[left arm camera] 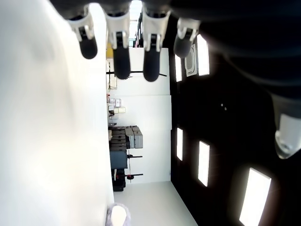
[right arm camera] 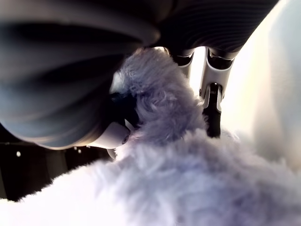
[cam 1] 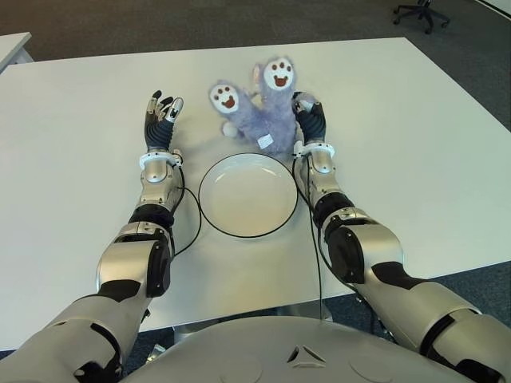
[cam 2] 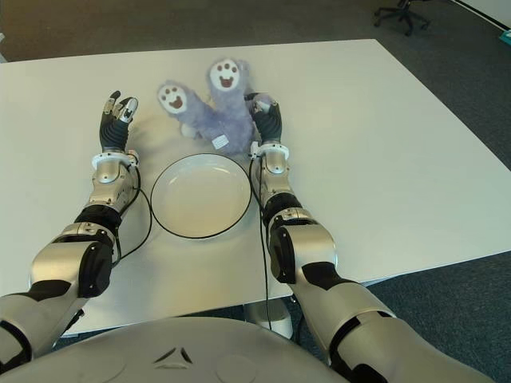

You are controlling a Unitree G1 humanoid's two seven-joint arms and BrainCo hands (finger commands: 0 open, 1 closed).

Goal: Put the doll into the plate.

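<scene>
A purple plush doll [cam 1: 257, 120] lies on the white table [cam 1: 415, 144] just beyond the plate, its two white paw soles turned up. The empty white plate [cam 1: 247, 194], dark-rimmed, sits between my forearms. My right hand [cam 1: 308, 118] is pressed into the doll's right side. In the right wrist view fur [right arm camera: 164, 117] fills the space between the thumb and the fingers [right arm camera: 214, 101], which close around it. My left hand [cam 1: 164, 105] shows left of the doll with its fingers [left arm camera: 122, 61] straight and nothing in them.
Black cables [cam 1: 192, 219] run along both forearms beside the plate. A second table's corner [cam 1: 12, 44] shows at the far left, and an office chair [cam 1: 421, 12] stands on the dark floor beyond the table's far right corner.
</scene>
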